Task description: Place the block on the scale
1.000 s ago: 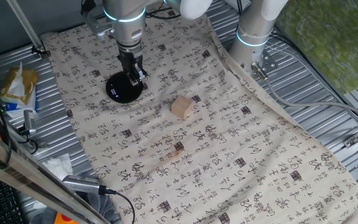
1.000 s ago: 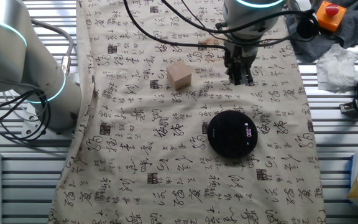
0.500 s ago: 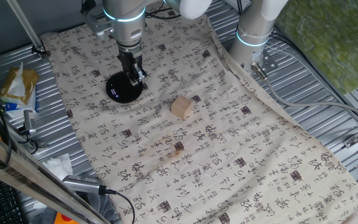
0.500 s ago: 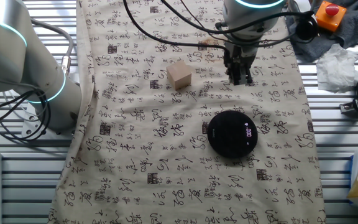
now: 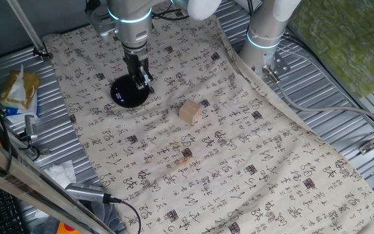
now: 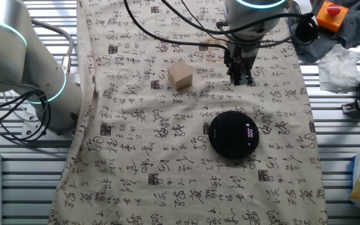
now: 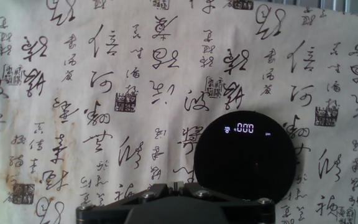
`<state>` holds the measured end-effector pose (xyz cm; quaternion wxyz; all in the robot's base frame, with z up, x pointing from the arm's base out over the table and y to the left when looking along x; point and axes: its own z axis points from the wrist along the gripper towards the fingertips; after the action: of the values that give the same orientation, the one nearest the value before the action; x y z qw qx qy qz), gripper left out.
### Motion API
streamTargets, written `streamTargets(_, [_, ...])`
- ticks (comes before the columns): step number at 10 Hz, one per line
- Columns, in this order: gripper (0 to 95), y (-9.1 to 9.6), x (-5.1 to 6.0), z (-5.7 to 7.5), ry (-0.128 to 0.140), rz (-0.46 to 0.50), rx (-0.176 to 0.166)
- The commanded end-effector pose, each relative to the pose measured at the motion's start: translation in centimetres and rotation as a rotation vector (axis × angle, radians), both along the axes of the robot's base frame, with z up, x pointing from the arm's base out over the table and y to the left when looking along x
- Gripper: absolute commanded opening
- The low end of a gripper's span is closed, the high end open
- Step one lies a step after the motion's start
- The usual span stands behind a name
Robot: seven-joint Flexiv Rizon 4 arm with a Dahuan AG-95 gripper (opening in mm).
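Observation:
The block (image 5: pixel 189 112) is a small tan wooden cube that rests on the printed cloth, apart from everything else; in the other fixed view the block (image 6: pixel 180 77) lies left of my gripper (image 6: pixel 240 80). The scale (image 6: pixel 233 134) is a flat round black disc with a lit display reading zeros. My gripper (image 5: pixel 141 83) hangs high above the cloth beside the scale (image 5: pixel 125 94), its fingers together and holding nothing. The hand view shows the scale (image 7: pixel 246 155) ahead and to the right of the gripper (image 7: pixel 174 185), and the block is out of that view.
A second robot arm's base (image 5: pixel 265 32) stands at the cloth's far edge. An orange button box (image 6: pixel 330 14), crumpled tissue (image 6: pixel 339 62) and a pack of tissues lie on the ribbed metal table beyond the cloth. Cables trail around the arm (image 6: pixel 186 25).

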<state>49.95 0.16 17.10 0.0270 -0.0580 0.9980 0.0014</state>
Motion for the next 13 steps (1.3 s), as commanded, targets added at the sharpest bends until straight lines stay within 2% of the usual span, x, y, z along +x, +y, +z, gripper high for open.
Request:
streamTargets(1, [0.0,0.00,-0.01,0.00,0.001,0.013,-0.002])
streamTargets(13, [0.0,0.03,-0.01,0.00,0.001,0.019,-0.002])
